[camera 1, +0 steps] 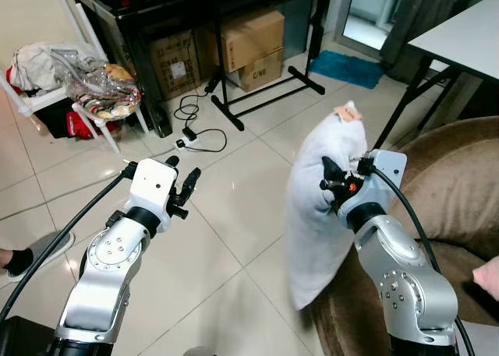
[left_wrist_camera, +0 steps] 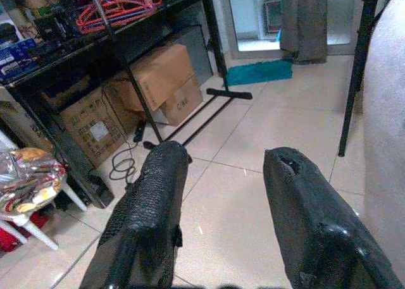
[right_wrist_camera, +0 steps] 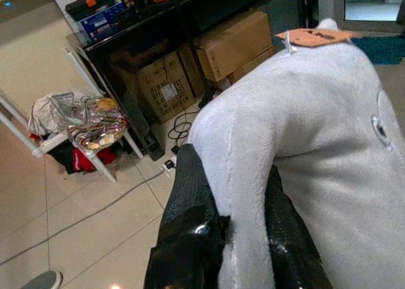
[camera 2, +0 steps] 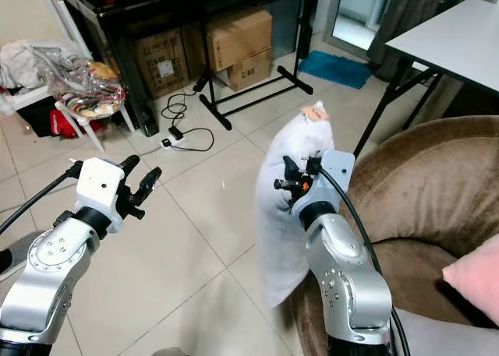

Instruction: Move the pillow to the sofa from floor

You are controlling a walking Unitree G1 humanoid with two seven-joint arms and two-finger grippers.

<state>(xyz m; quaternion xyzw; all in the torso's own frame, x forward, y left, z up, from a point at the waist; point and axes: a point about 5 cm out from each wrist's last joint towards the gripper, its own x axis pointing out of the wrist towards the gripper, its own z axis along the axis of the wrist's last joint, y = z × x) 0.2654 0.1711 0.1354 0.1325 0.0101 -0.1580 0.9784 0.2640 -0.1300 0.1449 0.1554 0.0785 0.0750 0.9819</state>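
Pillow (camera 1: 320,208) hangs soft and light, probably; my right gripper (right_wrist_camera: 237,238) pinches its edge, left gripper (left_wrist_camera: 221,219) spread empty.

A white pillow (camera 1: 320,208) with an orange tag (right_wrist_camera: 314,36) is seen beside a brown sofa (camera 1: 452,185). A teal mat (camera 1: 344,67) and brown boxes (camera 1: 251,46) are seen on shiny cream tiles (camera 1: 226,216).

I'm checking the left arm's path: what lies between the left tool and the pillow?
Bare floor tiles. In the left eye view nothing stands between the open left tool and the pillow.
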